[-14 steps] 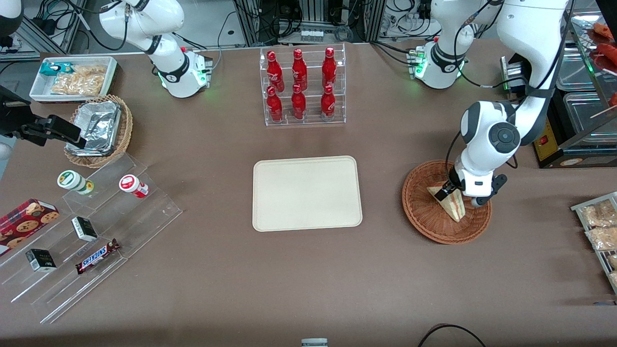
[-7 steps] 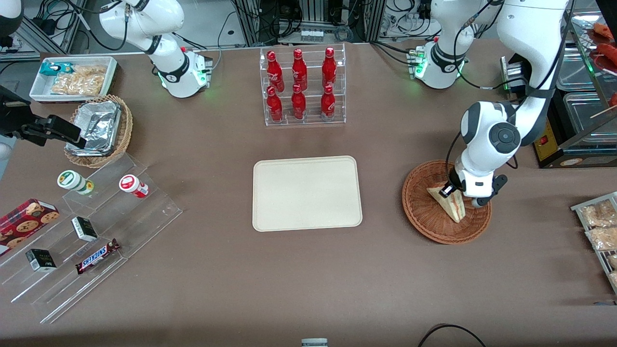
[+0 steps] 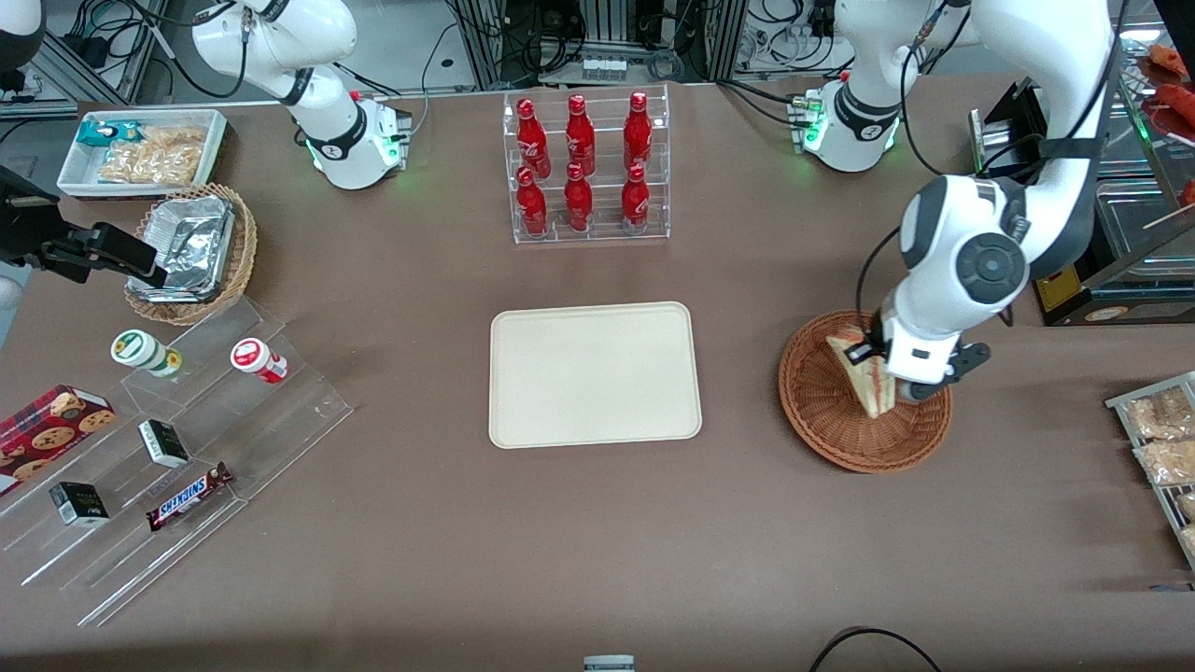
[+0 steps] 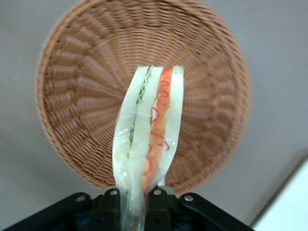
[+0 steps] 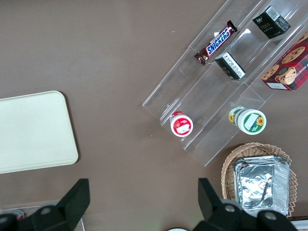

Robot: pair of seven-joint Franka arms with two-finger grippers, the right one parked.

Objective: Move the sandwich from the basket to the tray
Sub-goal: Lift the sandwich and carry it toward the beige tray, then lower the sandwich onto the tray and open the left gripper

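The wrapped sandwich [image 3: 866, 383] hangs over the reddish-brown wicker basket [image 3: 822, 411], lifted off its floor. My gripper [image 3: 870, 359] is shut on one end of the wedge. In the left wrist view the sandwich [image 4: 149, 134] shows its red and green filling on the cut edge, its end pinched between the black fingers [image 4: 108, 211], with the basket [image 4: 72, 96] below it. The gripper [image 4: 134, 209] holds it well above the weave. The cream tray [image 3: 594, 373] lies flat at mid-table, bare, toward the parked arm from the basket.
A clear rack of red bottles [image 3: 583, 168] stands farther from the front camera than the tray. A stepped acrylic stand with snacks [image 3: 168, 439] and a tan basket with a foil container [image 3: 191, 247] lie toward the parked arm's end. Packets [image 3: 1158, 439] sit beside the basket.
The gripper has risen with the sandwich, lifting it off the basket floor and a little farther from the front camera. The arm's wrist has moved up too.
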